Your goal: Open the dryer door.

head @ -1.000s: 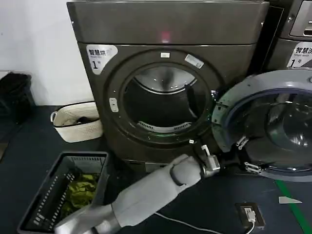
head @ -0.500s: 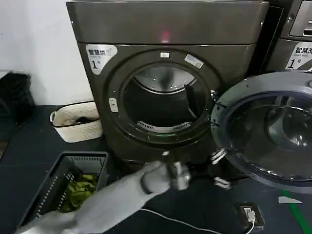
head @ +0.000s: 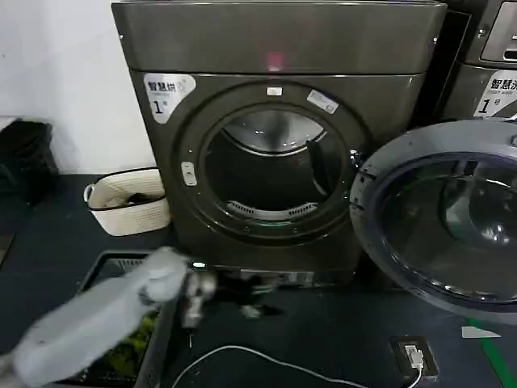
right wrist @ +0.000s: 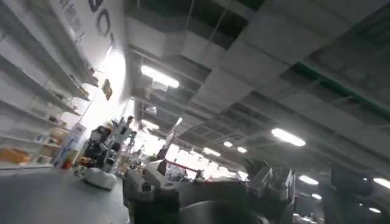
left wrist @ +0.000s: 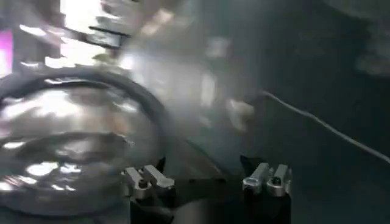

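Already, by my judgement, the opening is done and what is left is a clean retreat of the arm.

Dryer (head: pixel 279 48): it takes most of the upper half of the head view, with the round mouth of the drum (head: pixel 271 174) uncovered in the middle of the frame.

Dryer door (head: pixel 440 210): it is swung wide on the right side of the head view, grey plastic inner face and dark glass centre turned toward the camera, hinged edge next to the drum mouth.

Step in hand: I judge the left arm is leaving the door, so the good way is to pull low and to the left, away from the hinge, without touching the door rim.

Risk: the dark basket (head: pixel 121 267) with green cloth sits at the lower left, directly under the arm, and a white cable (head: pixel 242 352) lies on the floor at the lower middle; the arm should not catch either of them.

Left gripper (head: pixel 194 295): it is at the lower left of centre in the head view, blurred; in the left wrist view its fingers (left wrist: pixel 149 178) stand spread and hold nothing.

Door against fingers: well apart; the door is far right and higher, the fingers are low, in front of the dryer base.

Right gripper (right wrist: pixel 210 182): it is parked, pointing up at a ceiling, fingers spread and empty.
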Controlling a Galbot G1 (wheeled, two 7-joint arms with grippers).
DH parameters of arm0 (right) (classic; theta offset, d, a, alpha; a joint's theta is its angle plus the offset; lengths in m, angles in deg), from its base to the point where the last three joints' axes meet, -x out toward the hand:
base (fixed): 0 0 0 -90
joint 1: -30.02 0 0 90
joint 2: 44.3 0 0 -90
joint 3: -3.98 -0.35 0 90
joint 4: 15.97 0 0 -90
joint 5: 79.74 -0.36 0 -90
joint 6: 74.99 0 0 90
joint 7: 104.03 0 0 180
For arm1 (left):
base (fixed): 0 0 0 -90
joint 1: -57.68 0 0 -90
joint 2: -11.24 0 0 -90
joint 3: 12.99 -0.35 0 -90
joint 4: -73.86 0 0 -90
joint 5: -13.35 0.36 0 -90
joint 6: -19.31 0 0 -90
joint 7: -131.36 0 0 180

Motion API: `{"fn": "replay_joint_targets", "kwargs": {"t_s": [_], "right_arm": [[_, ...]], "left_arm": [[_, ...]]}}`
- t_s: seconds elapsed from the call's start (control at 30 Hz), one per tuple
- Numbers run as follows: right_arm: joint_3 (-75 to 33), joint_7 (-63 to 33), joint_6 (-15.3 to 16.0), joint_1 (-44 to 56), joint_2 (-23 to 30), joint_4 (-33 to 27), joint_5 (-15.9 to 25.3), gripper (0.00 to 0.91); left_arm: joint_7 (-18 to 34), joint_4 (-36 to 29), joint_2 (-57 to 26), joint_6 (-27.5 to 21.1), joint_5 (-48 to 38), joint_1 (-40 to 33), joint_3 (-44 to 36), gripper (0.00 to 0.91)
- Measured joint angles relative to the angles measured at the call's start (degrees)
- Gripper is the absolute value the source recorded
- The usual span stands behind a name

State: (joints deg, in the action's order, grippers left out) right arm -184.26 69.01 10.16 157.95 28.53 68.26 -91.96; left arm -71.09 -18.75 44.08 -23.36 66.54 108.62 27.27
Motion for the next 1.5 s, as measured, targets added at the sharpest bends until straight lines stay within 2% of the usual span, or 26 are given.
{"fn": "replay_joint_targets", "kwargs": {"t_s": [0.13,0.27,0.4,0.67,0.83,1.5], "right_arm": [[0.7,0.2,-2.0,0.0,-0.2,-0.6,-1.4,0.907],[0.9,0.1,-2.4,-0.2,-0.3,-0.5,-4.3,0.907],[1.4,0.1,-1.8,-0.3,-0.2,-0.4,-6.7,0.907],[1.9,0.2,-2.3,-0.3,-0.4,-0.4,-8.5,0.907],[2.1,1.2,-1.7,-0.5,0.1,0.6,-8.6,0.907],[3.2,1.4,-2.6,-1.1,0.1,0.4,-8.7,0.907]], "left_arm": [[3.3,2.0,-4.4,0.0,13.5,1.3,2.6,0.907],[4.7,4.4,-7.8,0.0,24.5,2.7,3.3,0.907],[5.1,8.0,-9.8,0.0,31.4,4.6,3.5,0.907],[5.2,11.8,-11.0,-0.1,34.9,7.9,4.8,0.907],[5.1,12.7,-11.4,-0.1,36.1,8.7,5.8,0.907],[5.1,14.6,-11.7,-0.1,36.4,10.8,7.2,0.907]]}}
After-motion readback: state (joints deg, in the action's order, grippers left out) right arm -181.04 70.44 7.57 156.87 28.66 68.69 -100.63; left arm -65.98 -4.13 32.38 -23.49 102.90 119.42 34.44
